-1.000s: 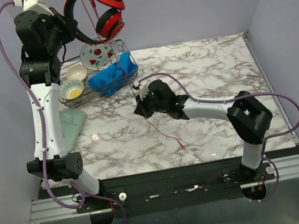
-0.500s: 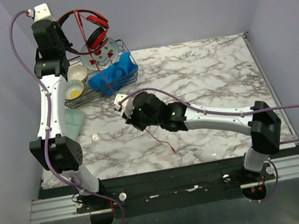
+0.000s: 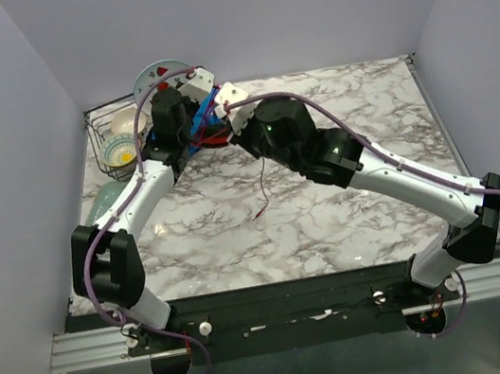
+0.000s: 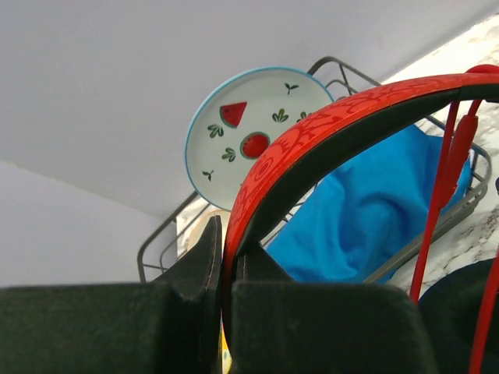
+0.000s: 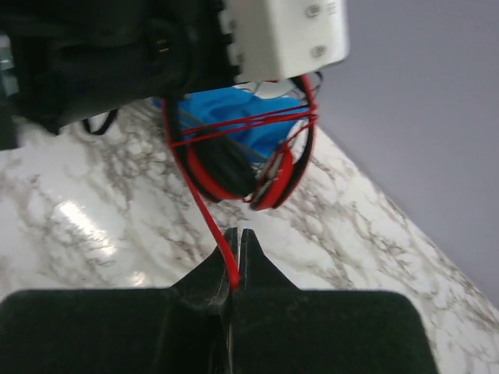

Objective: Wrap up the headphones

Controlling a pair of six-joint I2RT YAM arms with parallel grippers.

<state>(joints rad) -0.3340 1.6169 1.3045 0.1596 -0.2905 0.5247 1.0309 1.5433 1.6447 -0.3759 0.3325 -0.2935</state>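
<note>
Two arms meet at the far left of the marble tabletop (image 3: 359,92), mid-wrap on a pair of red headphones (image 5: 282,173) held in the air just in front of a wire rack (image 4: 456,212). The left gripper (image 4: 226,249) has its jaws clamped on the headband (image 4: 327,128). The right gripper (image 5: 236,257) has its jaws pressed together on the thin red cable (image 5: 204,214) a little above the ear cups. Several strands of cable already cross the cups, while the loose tail hangs down with its tip hanging free above the tabletop. The step in hand looks like laying another turn. It would go best with the left arm holding the band steady as an anchor and the right arm carrying the cable round the cups under light, even tension. Each turn should land beside the others, and the cable should slide through the pinch rather than jerk. Too hard a pull could twist the band in the left jaws, and slack could let the finished turns slip off. The rack behind holds an upright watermelon-print plate (image 4: 249,132), a crumpled blue cloth (image 4: 359,218), a patterned bowl (image 3: 119,151) and a cream bowl (image 3: 127,121).
</note>
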